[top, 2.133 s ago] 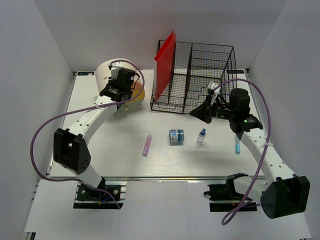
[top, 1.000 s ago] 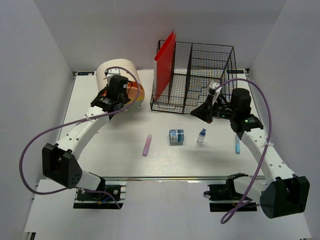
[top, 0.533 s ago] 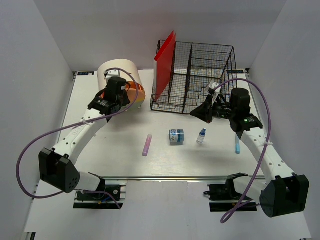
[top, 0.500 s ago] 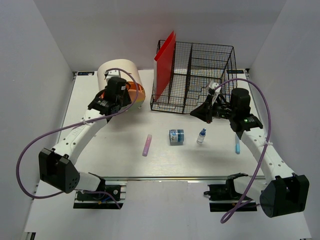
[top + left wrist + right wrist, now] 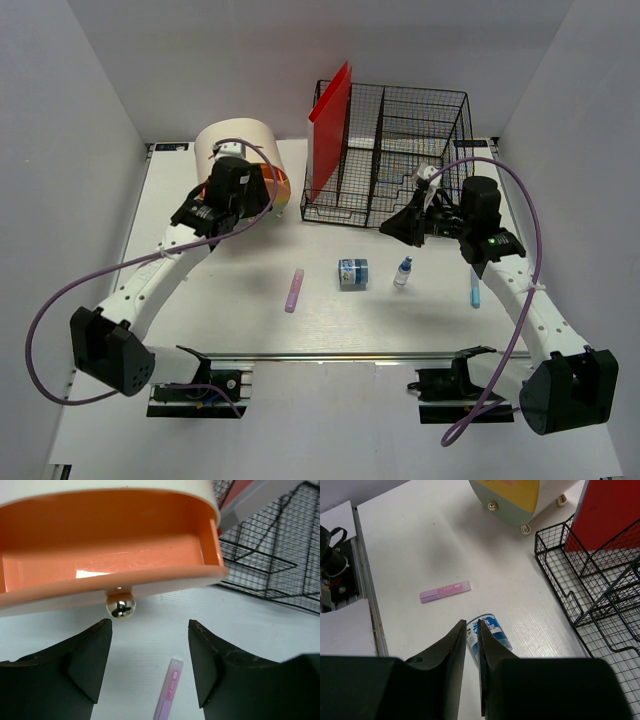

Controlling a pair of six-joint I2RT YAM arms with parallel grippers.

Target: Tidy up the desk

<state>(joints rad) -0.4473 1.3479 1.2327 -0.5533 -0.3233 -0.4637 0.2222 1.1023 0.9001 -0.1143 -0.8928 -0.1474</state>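
The white desk [image 5: 220,300] holds a cream drawer box [image 5: 235,145] at the back left. Its orange drawer [image 5: 110,545] stands pulled out and looks empty, with a brass knob [image 5: 120,605] on its front. My left gripper [image 5: 245,200] is open and empty just in front of the knob [image 5: 150,630], not touching it. A pink pen [image 5: 294,290] lies below it on the desk [image 5: 169,690]. My right gripper [image 5: 385,228] is shut and empty [image 5: 472,625], held above a blue tub [image 5: 492,632].
A black wire basket [image 5: 400,150] with a red folder [image 5: 330,130] stands at the back. The blue tub [image 5: 352,273] and a small blue-capped bottle [image 5: 403,272] lie mid-desk, and a blue pen [image 5: 475,291] at the right side. A metal rail [image 5: 330,355] runs along the front edge.
My left gripper has drawn back from the drawer box toward the front, and the orange drawer now shows pulled out. The right arm has not moved.
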